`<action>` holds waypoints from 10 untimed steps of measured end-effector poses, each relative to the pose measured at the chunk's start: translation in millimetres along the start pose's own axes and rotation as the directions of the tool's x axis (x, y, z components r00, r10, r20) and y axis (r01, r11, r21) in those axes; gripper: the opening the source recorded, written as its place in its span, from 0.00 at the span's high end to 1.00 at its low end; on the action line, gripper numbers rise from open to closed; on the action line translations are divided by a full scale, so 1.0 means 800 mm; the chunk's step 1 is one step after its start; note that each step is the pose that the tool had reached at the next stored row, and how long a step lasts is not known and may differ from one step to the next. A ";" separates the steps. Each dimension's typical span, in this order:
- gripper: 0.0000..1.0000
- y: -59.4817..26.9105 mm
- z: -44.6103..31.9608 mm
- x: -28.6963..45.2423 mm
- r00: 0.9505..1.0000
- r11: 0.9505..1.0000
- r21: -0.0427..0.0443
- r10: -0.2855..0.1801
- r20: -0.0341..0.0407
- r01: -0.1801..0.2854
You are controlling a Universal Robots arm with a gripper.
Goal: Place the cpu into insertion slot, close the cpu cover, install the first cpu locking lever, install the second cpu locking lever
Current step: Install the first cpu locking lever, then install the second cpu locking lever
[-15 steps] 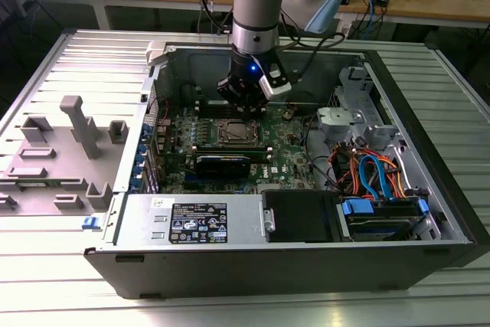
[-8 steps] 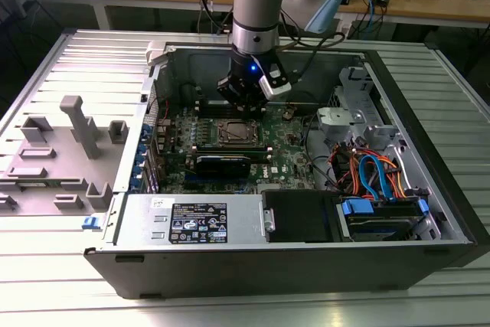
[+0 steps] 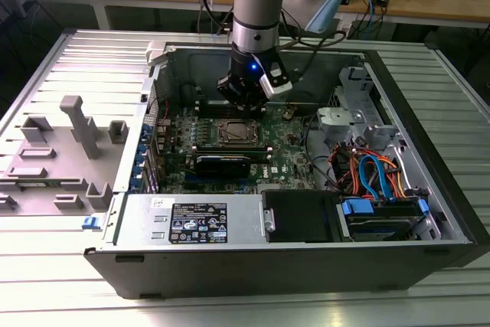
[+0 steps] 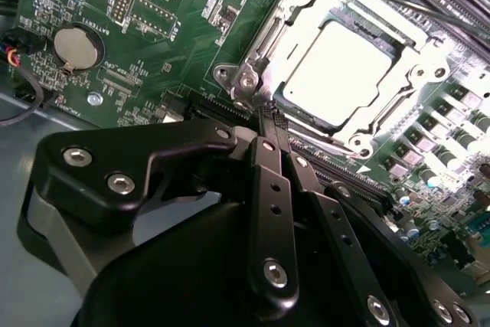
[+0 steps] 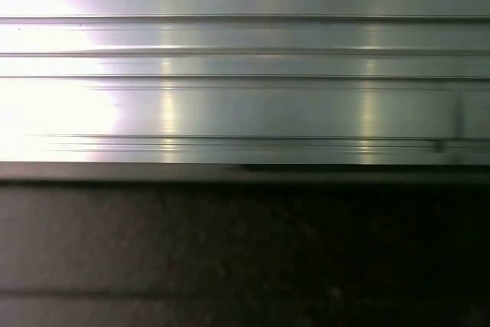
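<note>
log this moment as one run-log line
gripper: shut, at socket corner | cpu: seated in insertion slot | cpu cover: closed over it

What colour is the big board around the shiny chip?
Green, with tiny pale markings; the circuit board shows best in the second wrist view.

Gripper (image 4: 269,116): body cut off by the second wrist view's edge, its linkage covering the near corner of the cpu cover (image 4: 360,74) and the board beneath; in the exterior view the arm's wrist hides the motherboard (image 3: 230,151) area behind the socket. Cpu (image 4: 337,67): top washed out by glare, surface markings unreadable; insertion slot beneath it concealed, and the locking levers appear too thin to tell whether latched. First wrist view: ribbed metal surface (image 5: 245,74) blurred and overexposed, lower half a dark, unidentifiable band.
</note>
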State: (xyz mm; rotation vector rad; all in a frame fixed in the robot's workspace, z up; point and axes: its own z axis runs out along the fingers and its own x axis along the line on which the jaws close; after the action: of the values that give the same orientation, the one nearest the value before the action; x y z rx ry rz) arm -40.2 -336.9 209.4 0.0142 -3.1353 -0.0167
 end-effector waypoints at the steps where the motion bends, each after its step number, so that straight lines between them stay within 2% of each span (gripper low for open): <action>1: 0.89 0.000 0.0000 0.0000 1.000 1.000 0.000 0.000 0.000 0.000; 10: 0.89 0.000 0.0000 0.0000 1.000 1.000 0.000 0.000 0.000 0.000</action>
State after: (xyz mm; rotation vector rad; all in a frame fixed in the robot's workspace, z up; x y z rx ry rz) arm -40.2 -337.0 209.5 0.0143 -3.1353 -0.0170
